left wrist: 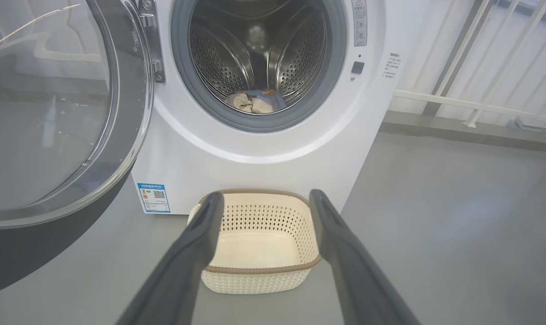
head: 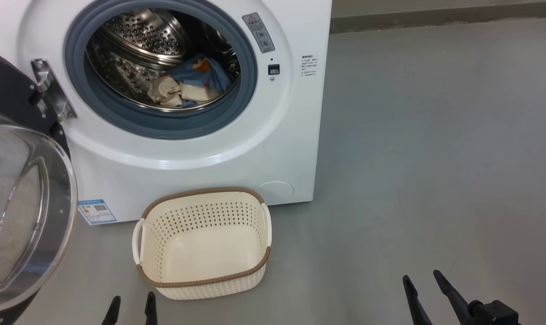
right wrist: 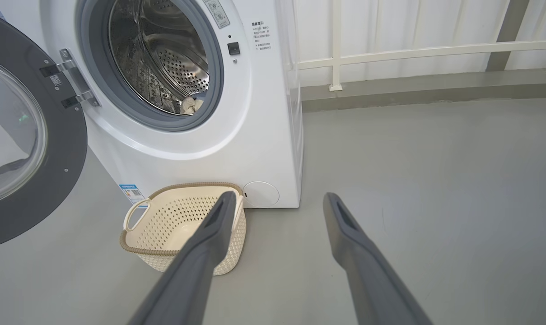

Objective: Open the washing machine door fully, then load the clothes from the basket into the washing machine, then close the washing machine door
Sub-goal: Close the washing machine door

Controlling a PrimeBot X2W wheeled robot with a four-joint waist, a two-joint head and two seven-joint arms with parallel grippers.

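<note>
- Two pieces making up the clothes (head: 189,85), a light blue fabric with orange-brown print and a cream-white cloth, are lying bunched together at the bottom of the steel drum (head: 142,34). They are sitting just behind the lower lip of the grey gasket (head: 164,126).
- The washing machine (head: 254,149) is standing on the grey floor (head: 435,135) with its mouth open. A small blue label sticker (head: 96,211) is showing at its lower front corner on the robot's left.
- The washing machine door (head: 24,203) is hanging swung out to the robot's left on its metal hinge (head: 51,88). Its glass bowl is bulging outward inside the black rim.
- The basket (head: 209,212) is sitting upright on the floor just in front of the machine, below the mouth. Its bare cream bottom is showing, and so are both side handles.
- The left gripper (head: 133,298) is hovering up in the air, well back from the basket, with its fingers spread and gripping nothing. In the left wrist view the two fingers are framing the basket.
- The right gripper (head: 421,275) is hovering over bare floor, well to the right of the basket, fingers likewise apart.
- A white railing (right wrist: 413,49) is running along the back, past the machine's right side.
</note>
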